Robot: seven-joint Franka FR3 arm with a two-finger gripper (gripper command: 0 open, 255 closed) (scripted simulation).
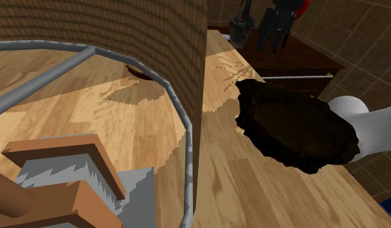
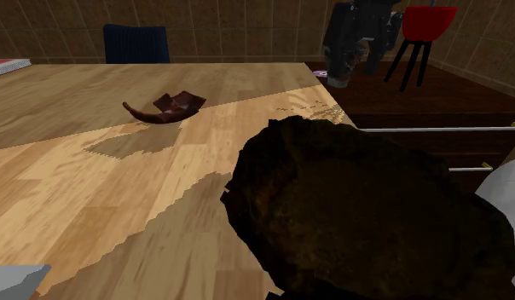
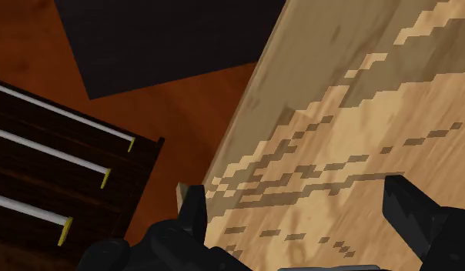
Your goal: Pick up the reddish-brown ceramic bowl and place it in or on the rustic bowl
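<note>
Arm link (image 1: 368, 122): plain white, smooth and rounded, a thick tube swelling to a domed end, at three o'clock in the shoulder view; it shows as a pale grey-white curve at four o'clock in the second exterior view.
Gripper (image 3: 294, 185): black all over, with a matte finish.
Fingers (image 3: 408, 206): two blocky black prongs with slanted, faceted tips.
Hand housing (image 3: 158, 248): black, lumpy and rounded, with dull grey highlights, at the fingers' roots.

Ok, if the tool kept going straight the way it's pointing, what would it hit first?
Most likely the bare wooden table top, close to its edge; the open tool has nothing between it and the wood. How far off is unclear.
</note>
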